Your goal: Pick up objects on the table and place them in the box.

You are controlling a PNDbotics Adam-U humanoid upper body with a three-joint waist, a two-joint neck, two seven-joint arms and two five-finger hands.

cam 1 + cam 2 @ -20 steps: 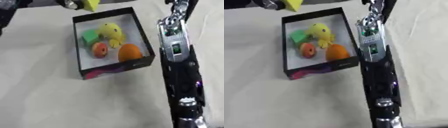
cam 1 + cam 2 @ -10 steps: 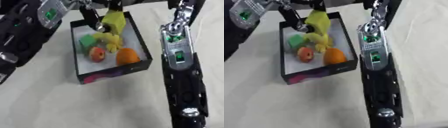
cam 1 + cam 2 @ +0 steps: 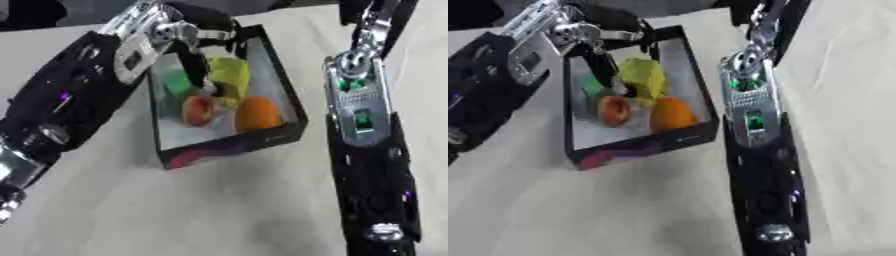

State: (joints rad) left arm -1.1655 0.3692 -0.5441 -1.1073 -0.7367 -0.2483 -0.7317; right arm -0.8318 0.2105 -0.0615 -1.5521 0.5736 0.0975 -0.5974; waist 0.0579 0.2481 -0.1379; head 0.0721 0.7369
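The left hand (image 3: pixel 203 37) reaches over the box (image 3: pixel 284 107) at the upper middle of the frame, fingers (image 3: pixel 194 65) bent and dipping inside beside a yellow block (image 3: pixel 229 75). The box also holds an orange (image 3: pixel 256 113), a peach (image 3: pixel 199 109) and a green piece (image 3: pixel 178 82). The right arm (image 3: pixel 363 130) runs along the box's right edge, its fingers out of frame; bare surface (image 3: pixel 219 210) lies open below.

surface: pale table (image 3: pixel 219 200) | on it: black box (image 3: pixel 236 142), slightly askew

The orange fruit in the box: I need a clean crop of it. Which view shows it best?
The left eye view: the orange fruit sits whole and unblocked in the box. The right eye view shows it whole too, nearer the right arm.
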